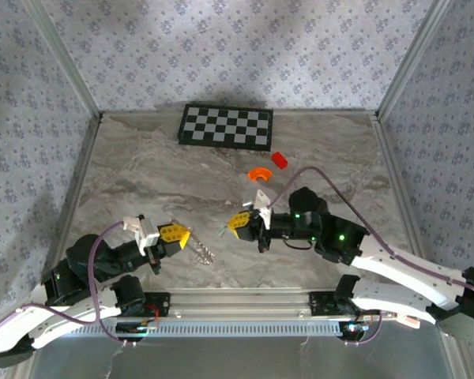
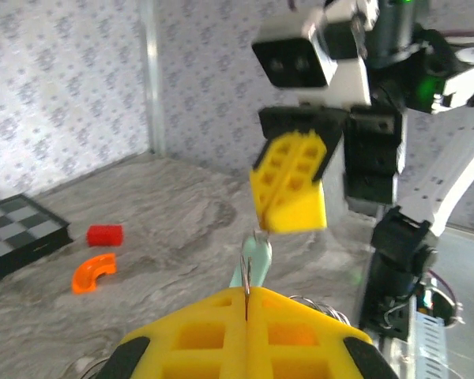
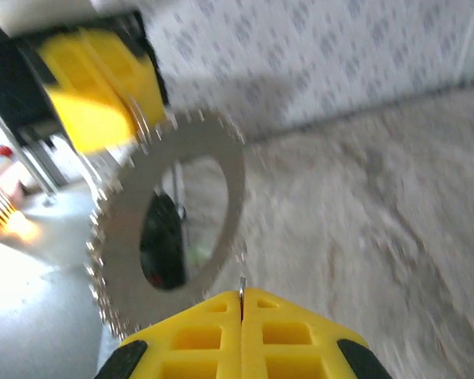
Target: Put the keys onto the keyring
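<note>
Pincers are both pressed shut: my left pincer pinches the keyring point(image 3: 225, 170) by its rim, my right pincer pinches a key point(image 2: 251, 260), and the two look near but apart, so I judge nothing threaded yet, all the joining left.

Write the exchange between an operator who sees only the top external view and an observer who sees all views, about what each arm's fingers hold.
Operator: From above, the right fingers grip something tiny. What?
Observer: A small key, its pale green end sticking out.
Operator: And the left fingers?
Observer: Shut on a thin metal piece, seen edge-on, standing up from between them.
</note>
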Motion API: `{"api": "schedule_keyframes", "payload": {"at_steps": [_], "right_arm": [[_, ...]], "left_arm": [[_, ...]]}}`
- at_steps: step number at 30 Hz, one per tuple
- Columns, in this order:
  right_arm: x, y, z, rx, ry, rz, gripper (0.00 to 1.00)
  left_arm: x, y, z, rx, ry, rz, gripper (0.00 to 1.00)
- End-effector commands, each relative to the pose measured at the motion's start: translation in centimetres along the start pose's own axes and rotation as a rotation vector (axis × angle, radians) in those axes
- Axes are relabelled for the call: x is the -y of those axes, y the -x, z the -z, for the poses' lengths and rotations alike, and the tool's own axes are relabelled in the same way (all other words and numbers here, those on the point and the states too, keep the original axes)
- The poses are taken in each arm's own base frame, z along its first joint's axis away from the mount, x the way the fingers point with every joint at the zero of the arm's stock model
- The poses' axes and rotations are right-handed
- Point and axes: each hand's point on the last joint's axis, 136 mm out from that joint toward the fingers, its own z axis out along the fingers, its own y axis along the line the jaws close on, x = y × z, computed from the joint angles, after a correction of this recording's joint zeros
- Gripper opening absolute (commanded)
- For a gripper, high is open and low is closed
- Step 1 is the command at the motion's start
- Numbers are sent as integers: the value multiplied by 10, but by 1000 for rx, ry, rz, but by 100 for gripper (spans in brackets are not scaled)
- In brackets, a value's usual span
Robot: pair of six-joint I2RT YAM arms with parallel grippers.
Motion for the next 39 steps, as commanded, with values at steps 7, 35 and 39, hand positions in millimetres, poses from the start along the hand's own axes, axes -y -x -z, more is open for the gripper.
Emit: {"api": "schedule_keyframes", "payload": {"at_steps": [7, 35, 39], "right_arm": [[-35, 51, 21, 178, 175, 42, 0], [-68, 61, 9, 250, 188, 134, 0], [-70, 64, 5, 250, 186, 148, 0]], "left_arm": [[47, 45, 8, 116, -256, -85, 0], [46, 50, -6, 173, -257, -104, 0], [45, 49, -8, 171, -251, -103, 0]]}}
